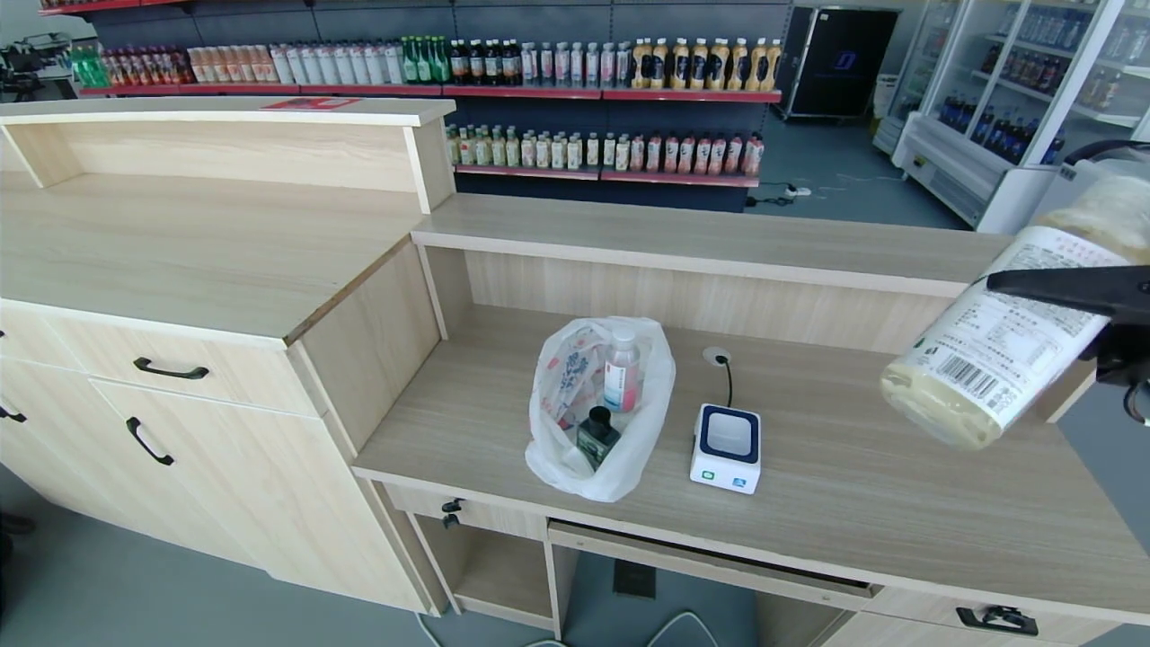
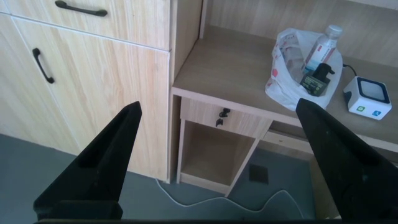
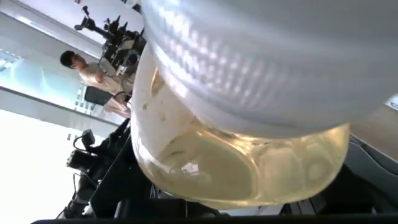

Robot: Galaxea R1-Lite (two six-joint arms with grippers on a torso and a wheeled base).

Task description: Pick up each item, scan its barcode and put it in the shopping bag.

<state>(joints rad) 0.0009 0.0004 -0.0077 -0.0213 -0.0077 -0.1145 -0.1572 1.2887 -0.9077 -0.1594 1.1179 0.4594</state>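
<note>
Shop shelving (image 1: 539, 67) lined with drink bottles runs along the back wall, with glass-door coolers (image 1: 988, 90) off to the right. In front stands the pale wooden table (image 1: 853, 503). Near its left end lies the white shopping bag (image 1: 600, 404), mouth open. Above the table's right end the right claw (image 1: 1078, 296) is clamped around a large jar (image 1: 997, 359) of pale yellow contents. The jar is tilted, with its barcode label facing up and its base lower, towards the bag. Just right of the bag sits the white scanner (image 1: 726, 447), apart from it. Inside the bag are a small bottle (image 1: 622, 370) and a dark item (image 1: 597, 434). The left claw (image 2: 214, 168) is held well above table height, fingers spread wide and holding nothing
</note>
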